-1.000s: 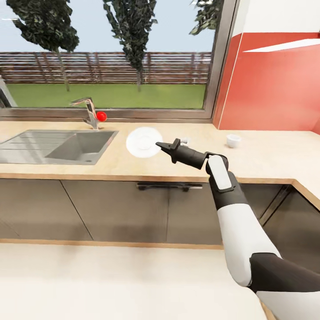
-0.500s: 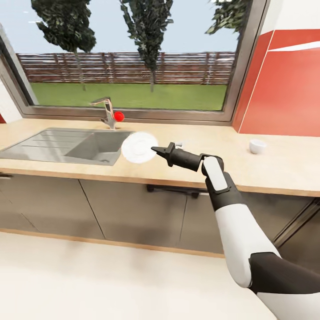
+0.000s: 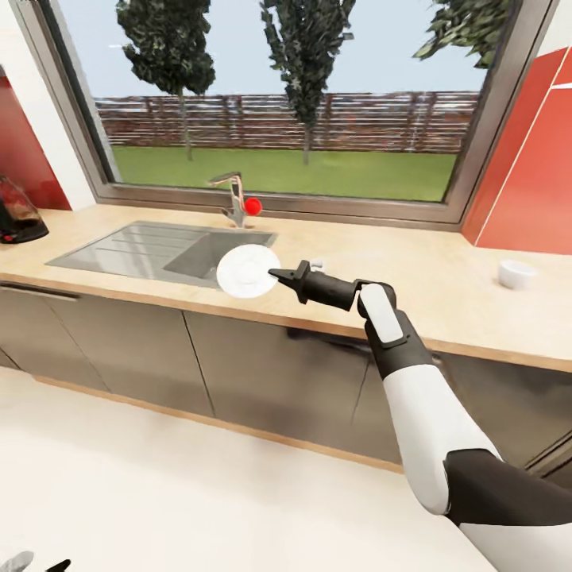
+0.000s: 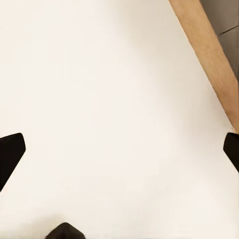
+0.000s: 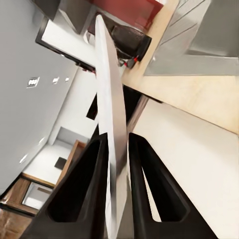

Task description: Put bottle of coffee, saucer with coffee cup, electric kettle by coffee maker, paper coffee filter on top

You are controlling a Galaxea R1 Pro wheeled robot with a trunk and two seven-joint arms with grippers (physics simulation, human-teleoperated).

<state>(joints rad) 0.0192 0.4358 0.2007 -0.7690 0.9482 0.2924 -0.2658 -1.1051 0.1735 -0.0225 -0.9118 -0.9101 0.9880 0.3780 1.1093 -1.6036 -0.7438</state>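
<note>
Currently, far left on the tabletop: a dark glass-and-black appliance at the frame edge, cut off, can't tell which machine it is. Right wrist view shows the same dark object with a small red spot beside it, standing past the sink end.

Left end effector: fingertips sit wide apart at the edges of the left wrist view, released, nothing between them. It points down at pale floor, with a wood plinth strip running along the cabinet base. In the head view its tips just peek in at the bottom-left corner.

Steel sink is set into the tabletop below the window, faucet behind it, small red ball just right of the faucet.

Saucer is held in the air in front of the sink's right end, face toward the head camera, off the tabletop. Right end effector is clenched on its right rim; the right wrist view shows the saucer edge-on, pinched between both fingers.

Coffee cup stands upright on the tabletop at far right, well apart from the saucer, near the red wall panel.
</note>
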